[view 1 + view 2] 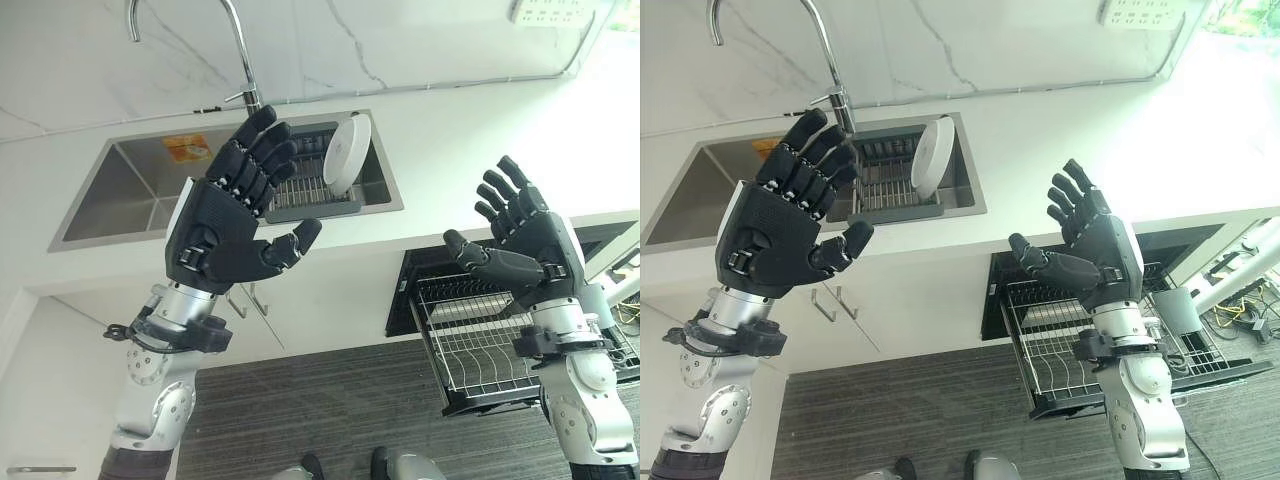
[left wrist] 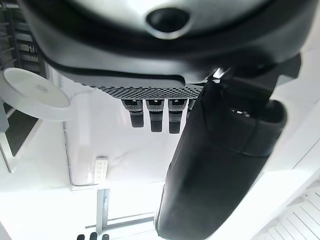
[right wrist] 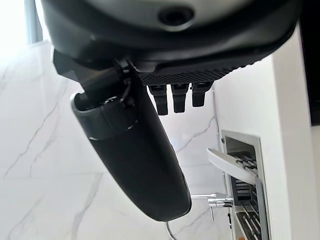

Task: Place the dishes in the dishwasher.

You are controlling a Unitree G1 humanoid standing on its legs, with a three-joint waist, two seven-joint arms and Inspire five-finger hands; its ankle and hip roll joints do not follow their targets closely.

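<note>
left hand [image 1: 225, 230] was raised, fingers spread, before sink [image 1: 110, 190] | right hand [image 1: 525, 240] was spread, empty | white plate [image 1: 345, 150] was leaned upright in sink rack [image 1: 300, 195]

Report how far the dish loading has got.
Done: the dishwasher rack is pulled out below the counter, with no dishes visible in it. In hand: nothing; the left robot hand and right robot hand are raised, open and empty. Left: the white plate stands on edge in the sink's drying rack, to be moved.

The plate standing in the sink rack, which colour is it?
The plate is plain white; the left eye view shows it best.
</note>
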